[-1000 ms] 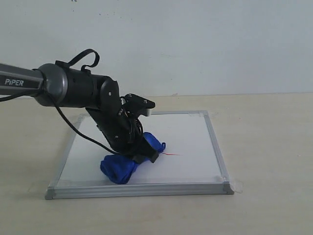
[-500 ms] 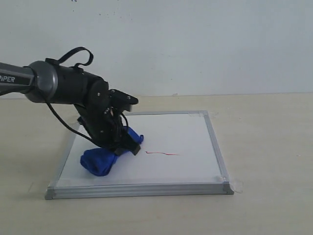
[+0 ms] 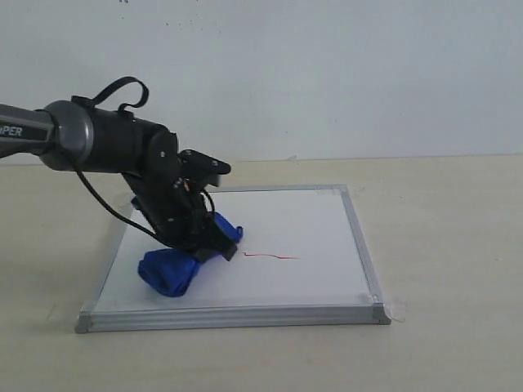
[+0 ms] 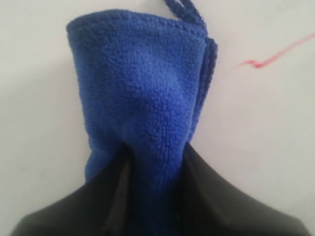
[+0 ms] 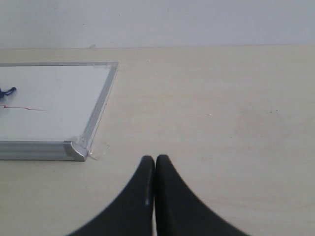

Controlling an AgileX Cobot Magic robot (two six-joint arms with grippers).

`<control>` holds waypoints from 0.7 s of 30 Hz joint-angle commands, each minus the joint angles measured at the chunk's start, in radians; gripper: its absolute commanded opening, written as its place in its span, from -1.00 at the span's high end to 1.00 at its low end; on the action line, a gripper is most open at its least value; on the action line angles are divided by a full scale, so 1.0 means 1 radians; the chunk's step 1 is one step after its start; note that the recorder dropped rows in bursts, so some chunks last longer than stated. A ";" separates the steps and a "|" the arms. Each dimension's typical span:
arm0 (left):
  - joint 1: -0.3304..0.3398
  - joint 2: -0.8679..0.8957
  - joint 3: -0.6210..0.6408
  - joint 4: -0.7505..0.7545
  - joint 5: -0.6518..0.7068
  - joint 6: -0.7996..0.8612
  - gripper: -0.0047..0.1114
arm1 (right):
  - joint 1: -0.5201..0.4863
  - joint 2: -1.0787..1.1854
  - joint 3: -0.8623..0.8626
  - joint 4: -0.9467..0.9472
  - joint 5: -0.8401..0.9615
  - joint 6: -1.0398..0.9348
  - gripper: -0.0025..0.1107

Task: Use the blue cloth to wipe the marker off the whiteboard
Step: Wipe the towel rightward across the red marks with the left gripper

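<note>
Mid-wipe on the flat, nearly square white board with a silver-grey metal frame (image 3: 302, 216). Pressed onto that board's left half, near its front rail: a deep royal-blue plush microfibre cloth (image 4: 142, 98), bunched and pinched firmly between the narrowed black fingers of the left gripper (image 3: 214, 247). Just beside the cloth's leading edge, towards the board's middle: the thin red wavy ink line (image 3: 272, 256), not yet covered.

To do this stroke well: hold the wad flat against the board, drag straight along the line towards the board's right rail with even downward pressure, cover its full length, and stop short of the frame. Probably worth a return pass for faint residue.

Off the board, beyond its front right corner: the right gripper (image 5: 155, 169), fingers pressed together, holding nothing.
</note>
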 commanded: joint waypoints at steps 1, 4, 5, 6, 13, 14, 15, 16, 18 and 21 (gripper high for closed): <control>-0.090 0.008 0.001 -0.081 0.009 0.102 0.85 | -0.007 -0.005 -0.001 -0.005 -0.004 -0.003 0.96; -0.089 0.008 0.001 -0.070 -0.037 0.102 0.85 | -0.007 -0.005 -0.001 -0.005 -0.004 -0.003 0.96; -0.079 0.008 0.001 -0.055 -0.051 0.075 0.85 | -0.007 -0.005 -0.001 -0.005 -0.004 -0.003 0.96; -0.065 0.011 0.001 -0.038 -0.064 0.048 0.85 | -0.007 -0.005 -0.001 -0.005 -0.004 -0.003 0.96; 0.073 0.058 0.001 -0.002 -0.067 -0.019 0.85 | -0.007 -0.005 -0.001 -0.005 -0.004 -0.003 0.96; 0.087 0.064 0.001 -0.002 -0.065 -0.029 0.85 | -0.007 -0.005 -0.001 -0.005 -0.004 -0.003 0.96; 0.102 0.066 0.001 -0.002 -0.063 -0.045 0.85 | -0.007 -0.005 -0.001 -0.005 -0.004 -0.003 0.96; 0.112 0.068 0.001 -0.002 -0.060 -0.056 0.85 | -0.007 -0.005 -0.001 -0.005 -0.004 -0.003 0.96; 0.114 0.068 0.001 -0.002 -0.053 -0.056 0.85 | -0.007 -0.005 -0.001 -0.005 -0.004 -0.003 0.96; 0.088 0.064 -0.001 -0.034 -0.054 -0.031 0.85 | -0.007 -0.005 -0.001 -0.005 -0.004 -0.003 0.96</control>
